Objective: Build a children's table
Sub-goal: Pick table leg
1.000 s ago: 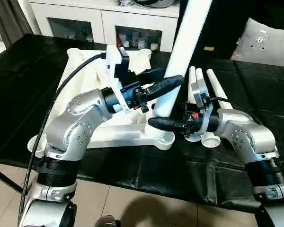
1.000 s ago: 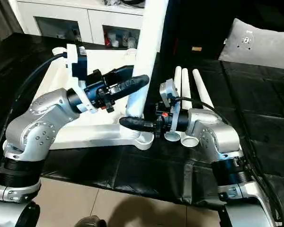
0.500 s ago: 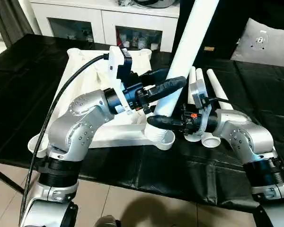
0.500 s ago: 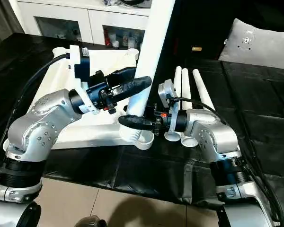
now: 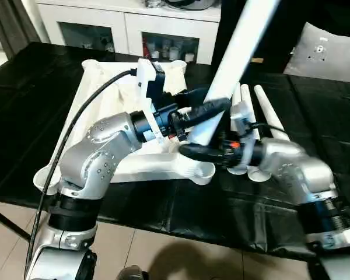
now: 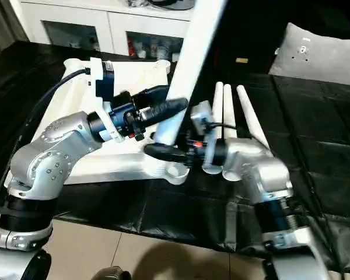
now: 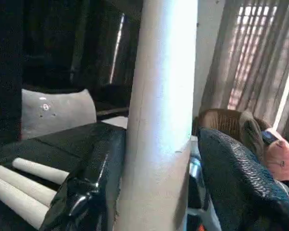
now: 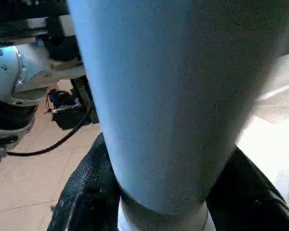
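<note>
Table top [image 5: 105,111] lies upside down on the black work surface [image 5: 315,111], ribbed underside up, so its corner sockets face upward to take legs. One leg [image 5: 233,58] stands at the near right corner socket [image 5: 199,170], its thick end down by the socket, probably so it can be seated there. Three spare legs [image 6: 233,111] lie side by side just right of the top, within reach for later corners.

Both grippers bracket this leg low down (one above the other). The left gripper [image 5: 201,111] has a finger on each side; in its wrist view one finger [image 7: 91,187] touches the leg while the other [image 7: 231,178] stands slightly off, so I cannot tell whether it truly grips. The right gripper [image 6: 163,153] closes around the leg's base, fingers pressed to both sides.

Compared with a second ago, the leg leans more to the right at its top, and the right forearm has shifted
</note>
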Robot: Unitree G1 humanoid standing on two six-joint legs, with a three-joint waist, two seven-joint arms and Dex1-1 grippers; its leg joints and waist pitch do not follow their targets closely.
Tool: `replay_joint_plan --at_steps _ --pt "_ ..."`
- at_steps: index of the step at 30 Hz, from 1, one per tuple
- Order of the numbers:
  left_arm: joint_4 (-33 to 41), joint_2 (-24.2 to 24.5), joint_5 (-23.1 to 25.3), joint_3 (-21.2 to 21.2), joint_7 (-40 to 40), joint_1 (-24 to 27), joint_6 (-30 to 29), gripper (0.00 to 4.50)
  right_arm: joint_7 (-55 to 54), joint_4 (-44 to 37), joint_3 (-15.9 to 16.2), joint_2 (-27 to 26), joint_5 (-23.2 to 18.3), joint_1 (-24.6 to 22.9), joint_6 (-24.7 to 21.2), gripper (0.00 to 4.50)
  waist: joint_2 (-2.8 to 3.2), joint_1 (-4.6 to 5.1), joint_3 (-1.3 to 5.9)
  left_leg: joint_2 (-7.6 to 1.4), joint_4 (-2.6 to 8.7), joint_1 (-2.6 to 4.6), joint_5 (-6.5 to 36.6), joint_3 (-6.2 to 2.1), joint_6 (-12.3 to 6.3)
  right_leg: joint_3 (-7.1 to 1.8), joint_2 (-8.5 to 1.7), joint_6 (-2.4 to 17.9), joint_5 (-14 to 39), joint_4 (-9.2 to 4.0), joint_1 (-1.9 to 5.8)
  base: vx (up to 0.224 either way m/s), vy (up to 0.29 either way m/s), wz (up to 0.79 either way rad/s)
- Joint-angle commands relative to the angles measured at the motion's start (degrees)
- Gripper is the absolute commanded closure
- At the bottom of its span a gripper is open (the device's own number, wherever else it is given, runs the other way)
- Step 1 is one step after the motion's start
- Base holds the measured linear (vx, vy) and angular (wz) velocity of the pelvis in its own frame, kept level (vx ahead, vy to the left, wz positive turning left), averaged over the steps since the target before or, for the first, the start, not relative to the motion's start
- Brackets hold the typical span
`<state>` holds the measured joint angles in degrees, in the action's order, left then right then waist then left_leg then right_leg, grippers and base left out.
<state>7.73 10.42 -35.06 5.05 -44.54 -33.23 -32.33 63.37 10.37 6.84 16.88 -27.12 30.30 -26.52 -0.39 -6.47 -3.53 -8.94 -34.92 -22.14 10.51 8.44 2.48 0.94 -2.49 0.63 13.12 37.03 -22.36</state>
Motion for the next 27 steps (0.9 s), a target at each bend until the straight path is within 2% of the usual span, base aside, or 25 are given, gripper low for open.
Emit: replay_joint_plan --at_steps 1,3,7,8,10,11,12,13,15,18,20,24,26,27 --pt "2.7 -1.3 -0.3 3.0 -0.9 -0.2 -0.2 1.52 -2.8 1.0 0.0 -0.3 1.9 0.6 0.7 2.59 -0.44 -0.06 4.21 -3.40 3.45 0.87 3.4 -0.44 -2.59 -2.02 -5.02 14.3 -2.2 -3.90 3.16 0.000 0.000 0.00" --pt "3.2 -2.9 -1.3 3.2 -0.7 -0.3 -0.6 1.22 -5.2 3.0 -0.1 -1.4 3.5 1.4 2.3 2.59 -0.44 0.01 4.16 -3.39 3.48 0.80 3.9 -0.40 -2.08 -2.09 -5.09 13.9 -1.2 -4.00 3.20 0.000 0.000 0.00" --pt "3.6 -4.4 -2.1 3.6 0.2 -0.2 -0.8 1.02 -6.5 3.9 0.0 -2.2 4.1 1.7 3.1 2.60 -0.53 -0.01 4.15 -3.39 3.52 0.85 4.1 -0.43 -2.15 -2.06 -5.06 13.6 -0.5 -4.08 3.23 0.000 0.000 0.00" --pt "3.8 -4.8 -2.4 3.8 0.6 0.1 -0.9 0.88 -6.8 3.7 0.2 -2.5 4.3 1.6 3.2 2.60 -0.83 0.02 4.10 -3.37 3.54 0.82 4.0 -0.38 -2.29 -2.08 -5.03 13.4 -0.5 -4.12 3.26 0.000 0.000 0.00" --pt "4.1 -5.4 -3.0 3.6 0.8 0.3 -0.9 0.71 -7.0 3.7 0.4 -2.7 4.5 1.6 3.4 2.60 -0.70 0.02 4.09 -3.38 3.53 0.82 4.0 -0.40 -2.44 -2.08 -5.03 13.2 -0.2 -4.16 3.18 0.000 0.000 0.00" --pt "4.2 -5.8 -3.3 3.4 1.2 0.5 -0.9 0.68 -7.1 3.7 0.4 -2.9 4.5 1.6 3.5 2.60 -0.97 0.04 4.12 -3.40 3.55 0.78 3.8 -0.37 -2.60 -2.09 -5.06 13.1 -0.4 -4.14 3.26 0.000 0.000 0.00" --pt "4.3 -6.2 -3.5 3.1 1.6 0.7 -0.8 0.61 -7.3 3.8 0.3 -3.0 4.4 1.5 3.4 2.60 -0.82 0.00 4.12 -3.46 3.54 0.80 3.7 -0.40 -2.59 -2.10 -5.09 13.2 -0.6 -4.04 3.20 0.000 0.000 0.00" --pt "4.5 -6.7 -3.4 2.7 2.5 1.0 -0.4 0.57 -8.1 3.9 0.1 -3.3 4.5 1.5 3.4 2.60 -1.07 0.02 4.12 -3.46 3.53 0.79 3.7 -0.36 -2.73 -2.08 -5.09 13.2 -0.7 -4.12 3.23 0.000 0.000 0.00" --pt "4.5 -7.3 -3.2 1.0 4.1 1.4 0.5 0.55 -9.8 4.6 -0.8 -3.8 4.4 1.7 2.6 2.60 -0.96 0.06 4.08 -3.46 3.55 0.78 3.5 -0.40 -2.80 -2.08 -5.09 13.2 -0.6 -4.09 3.13 0.000 0.000 0.00" --pt "4.4 -7.7 -5.5 -4.4 7.0 1.6 0.7 0.55 -11.3 3.5 -2.1 -3.7 3.0 0.8 0.0 2.60 -1.09 0.02 4.09 -3.40 3.56 0.85 3.5 -0.38 -2.47 -2.06 -5.04 13.6 -0.5 -4.12 3.18 0.000 0.000 0.00" --pt "4.5 -7.4 -6.5 -6.6 7.9 1.8 0.7 0.55 -12.1 3.1 -2.5 -3.7 3.0 0.2 0.0 2.60 -0.89 0.01 4.08 -3.39 3.52 0.82 3.4 -0.38 -2.04 -2.08 -4.98 13.8 -1.3 -3.97 3.14 0.000 0.000 0.00" --pt "5.1 -6.4 -7.2 -9.4 9.0 2.9 0.6 0.55 -13.0 1.9 -3.3 -3.6 2.7 -1.0 0.3 2.61 -1.02 0.10 4.02 -3.29 3.53 0.80 3.7 -0.34 -2.12 -2.10 -4.89 13.0 -1.7 -4.06 3.24 0.000 0.000 0.00" --pt "5.9 -5.0 -6.9 -10.6 9.3 4.3 0.4 0.55 -14.8 0.6 -4.6 -4.4 2.5 -2.0 1.6 2.61 -0.50 0.14 3.99 -3.38 3.59 0.89 4.2 -0.45 -1.73 -2.12 -4.90 12.7 -0.9 -4.13 3.13 0.000 0.000 0.00" --pt "6.1 -4.7 -6.8 -10.8 9.3 4.6 0.4 0.55 -15.3 0.3 -4.9 -4.6 2.4 -2.2 1.8 2.61 -0.63 0.25 4.00 -3.46 3.70 0.89 4.4 -0.45 -1.46 -2.13 -4.87 12.5 -0.9 -4.12 3.10 0.000 0.000 0.00"
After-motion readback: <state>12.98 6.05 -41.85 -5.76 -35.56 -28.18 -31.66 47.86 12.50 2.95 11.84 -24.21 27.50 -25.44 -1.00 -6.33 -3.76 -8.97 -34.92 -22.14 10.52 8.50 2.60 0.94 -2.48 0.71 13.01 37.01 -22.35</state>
